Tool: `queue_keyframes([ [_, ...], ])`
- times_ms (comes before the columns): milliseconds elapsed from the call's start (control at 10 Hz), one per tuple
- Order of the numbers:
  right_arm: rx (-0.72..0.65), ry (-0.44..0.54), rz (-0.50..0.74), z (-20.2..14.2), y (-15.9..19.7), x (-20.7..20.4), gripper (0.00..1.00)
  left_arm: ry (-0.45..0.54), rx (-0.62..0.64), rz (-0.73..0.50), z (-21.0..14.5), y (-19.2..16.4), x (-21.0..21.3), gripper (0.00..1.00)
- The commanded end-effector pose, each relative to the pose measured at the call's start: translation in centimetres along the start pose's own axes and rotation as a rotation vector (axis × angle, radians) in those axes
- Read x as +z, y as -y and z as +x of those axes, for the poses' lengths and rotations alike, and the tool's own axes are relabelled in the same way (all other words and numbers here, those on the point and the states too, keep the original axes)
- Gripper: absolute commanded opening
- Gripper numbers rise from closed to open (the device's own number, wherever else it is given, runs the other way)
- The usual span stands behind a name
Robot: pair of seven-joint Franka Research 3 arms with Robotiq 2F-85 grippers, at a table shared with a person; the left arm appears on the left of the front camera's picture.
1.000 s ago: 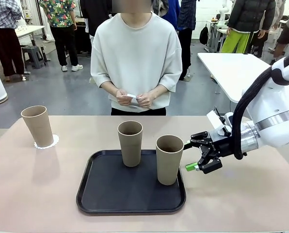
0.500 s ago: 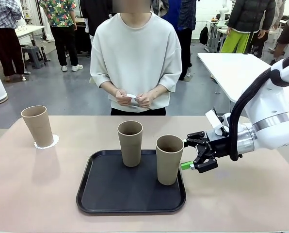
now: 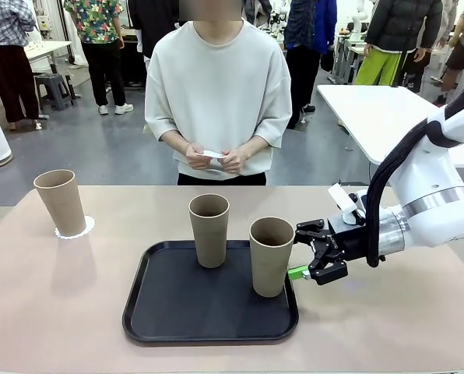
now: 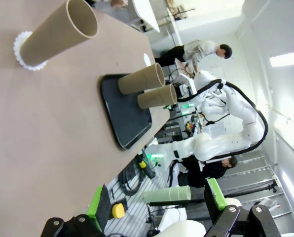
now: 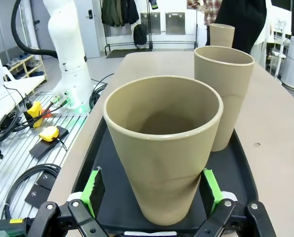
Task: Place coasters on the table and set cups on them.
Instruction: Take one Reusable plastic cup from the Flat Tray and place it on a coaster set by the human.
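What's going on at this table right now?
The left cup already stands on a coaster at the far left of the table. The middle cup and the right cup stand on the black tray. The right gripper is open, its pads flanking the right cup, not yet closed on it. The left gripper is open and empty, away from the cups. The person's hands hold a small white piece, possibly another coaster.

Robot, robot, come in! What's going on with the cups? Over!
Right end effector open, straddling near cup on tray. Left end effector open, empty. Far-left cup on coaster; other tray cup untouched. Nothing in the way.
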State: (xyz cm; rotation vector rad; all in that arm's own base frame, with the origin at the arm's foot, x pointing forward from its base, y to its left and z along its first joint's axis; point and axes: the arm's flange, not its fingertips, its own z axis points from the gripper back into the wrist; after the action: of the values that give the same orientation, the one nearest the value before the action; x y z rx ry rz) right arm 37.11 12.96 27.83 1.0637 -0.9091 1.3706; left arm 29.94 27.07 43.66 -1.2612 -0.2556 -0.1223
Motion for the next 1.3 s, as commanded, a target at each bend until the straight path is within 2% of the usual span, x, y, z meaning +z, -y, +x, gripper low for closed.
queue_keyframes([
  [0,0.013,0.031,-0.002,-0.5,0.4,-0.2,1.0,0.01,0.004,0.002,0.1,0.3,0.1,1.0],
  [600,0.025,0.03,-0.05,-1.3,1.8,-1.2,1.0,0.01,0.004,0.002,0.1,0.3,0.1,1.0],
  [1200,0.018,0.031,-0.017,-1.5,2.3,-3.0,1.0,0.01,0.004,0.002,0.1,0.3,0.1,1.0],
])
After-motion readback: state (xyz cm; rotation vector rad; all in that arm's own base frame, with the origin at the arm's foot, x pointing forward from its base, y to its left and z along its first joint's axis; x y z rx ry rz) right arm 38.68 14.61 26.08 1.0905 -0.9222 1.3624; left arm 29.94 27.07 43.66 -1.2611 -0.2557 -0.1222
